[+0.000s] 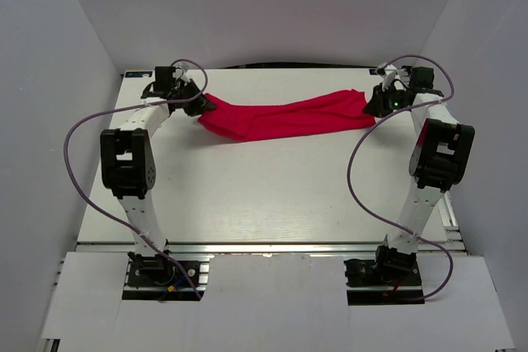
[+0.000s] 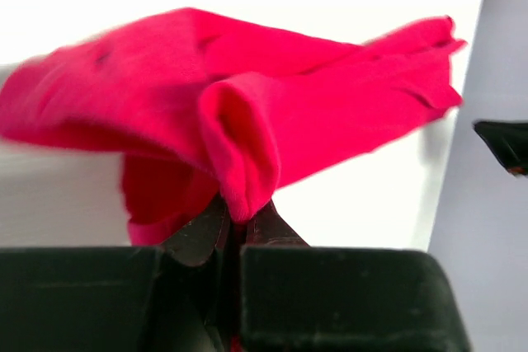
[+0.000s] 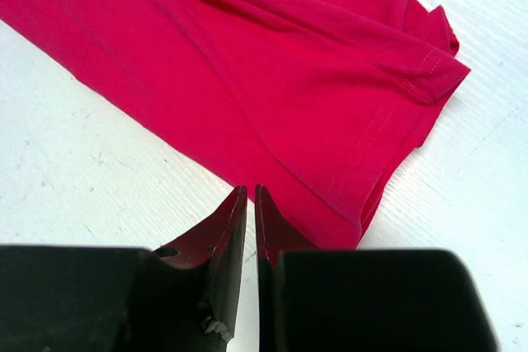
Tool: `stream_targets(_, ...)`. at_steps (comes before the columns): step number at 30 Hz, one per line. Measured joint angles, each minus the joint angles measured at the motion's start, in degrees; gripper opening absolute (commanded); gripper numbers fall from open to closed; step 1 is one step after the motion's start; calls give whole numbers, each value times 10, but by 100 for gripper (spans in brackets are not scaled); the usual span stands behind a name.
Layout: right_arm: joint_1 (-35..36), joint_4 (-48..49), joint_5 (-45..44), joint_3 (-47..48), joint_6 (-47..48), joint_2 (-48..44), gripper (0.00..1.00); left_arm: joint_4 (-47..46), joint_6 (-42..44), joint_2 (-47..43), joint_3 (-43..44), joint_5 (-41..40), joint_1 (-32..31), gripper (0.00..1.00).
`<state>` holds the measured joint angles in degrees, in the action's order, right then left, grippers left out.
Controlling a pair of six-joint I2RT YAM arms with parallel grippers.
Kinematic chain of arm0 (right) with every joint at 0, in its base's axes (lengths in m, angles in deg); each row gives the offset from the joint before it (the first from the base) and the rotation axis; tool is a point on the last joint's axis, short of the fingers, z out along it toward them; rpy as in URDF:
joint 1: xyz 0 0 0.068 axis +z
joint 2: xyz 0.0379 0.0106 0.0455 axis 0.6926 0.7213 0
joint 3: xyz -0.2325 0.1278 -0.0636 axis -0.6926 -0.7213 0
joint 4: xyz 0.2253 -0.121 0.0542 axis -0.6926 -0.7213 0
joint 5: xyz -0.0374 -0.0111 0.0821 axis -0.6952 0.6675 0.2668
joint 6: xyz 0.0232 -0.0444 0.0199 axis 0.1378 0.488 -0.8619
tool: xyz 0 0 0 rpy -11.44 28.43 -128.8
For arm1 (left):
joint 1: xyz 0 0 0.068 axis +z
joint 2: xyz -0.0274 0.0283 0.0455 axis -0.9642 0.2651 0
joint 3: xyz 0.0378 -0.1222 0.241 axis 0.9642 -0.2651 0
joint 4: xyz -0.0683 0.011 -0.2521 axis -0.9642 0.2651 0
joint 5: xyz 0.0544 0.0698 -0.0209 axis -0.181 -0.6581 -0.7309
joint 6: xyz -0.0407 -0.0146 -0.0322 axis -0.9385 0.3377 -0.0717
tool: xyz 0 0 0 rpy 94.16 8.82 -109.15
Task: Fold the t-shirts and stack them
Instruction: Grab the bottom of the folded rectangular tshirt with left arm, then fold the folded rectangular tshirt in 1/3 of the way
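Observation:
The red t-shirt (image 1: 285, 117) lies bunched in a long band across the far part of the table, stretched between the two grippers. My left gripper (image 1: 198, 105) is at its left end. In the left wrist view a fold of the t-shirt (image 2: 289, 105) is pinched between the tips of that gripper (image 2: 239, 212), which is shut on it. My right gripper (image 1: 378, 105) is at the shirt's right end. In the right wrist view the t-shirt (image 3: 272, 63) lies flat with a stitched hem, and the gripper (image 3: 250, 191) has its jaws nearly together, tips above the cloth's near edge.
The white table (image 1: 264, 195) stretches from the shirt to the arm bases. White walls close in the left, right and back sides. Purple cables (image 1: 82, 125) loop out beside each arm.

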<state>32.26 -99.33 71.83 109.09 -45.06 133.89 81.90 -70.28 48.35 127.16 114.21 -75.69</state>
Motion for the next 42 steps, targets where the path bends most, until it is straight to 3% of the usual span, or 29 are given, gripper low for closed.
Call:
stream_targets(8,-2,0,3,-6,0,-5,14,26,-19,19,97,7,-66,0)
stream_targets(21,-10,8,7,-26,-2,-12,14,74,-31,162,276,7,-144,0)
stream_targets(29,-15,14,13,-42,-2,-15,14,104,-34,241,329,9,-174,0)
stream_targets(42,-16,15,15,-51,-4,-15,14,115,-34,245,355,7,-203,0)
